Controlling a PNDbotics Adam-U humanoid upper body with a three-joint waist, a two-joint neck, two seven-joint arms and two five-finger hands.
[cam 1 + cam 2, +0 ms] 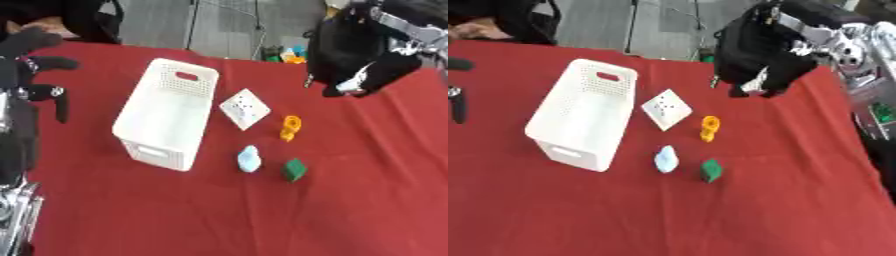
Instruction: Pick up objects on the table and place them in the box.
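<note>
Right hand above the far side of the red surface, nothing picked up yet.

Your right hand (363, 70) hangs in the air beyond and to the right of the box (166, 120), fingers curled downward with nothing in them; bring it down toward the orange piece (290, 127), the nearest thing below it, and spread the fingers before you close. Just beside the box's right wall lies a white tile (244, 108); nearer you lie a pale blue piece (249, 159) and a green block (294, 170), a little apart, so take one at a time. The box looks empty. Your left hand (35, 70) idles left of the box, fingers relaxed.
</note>
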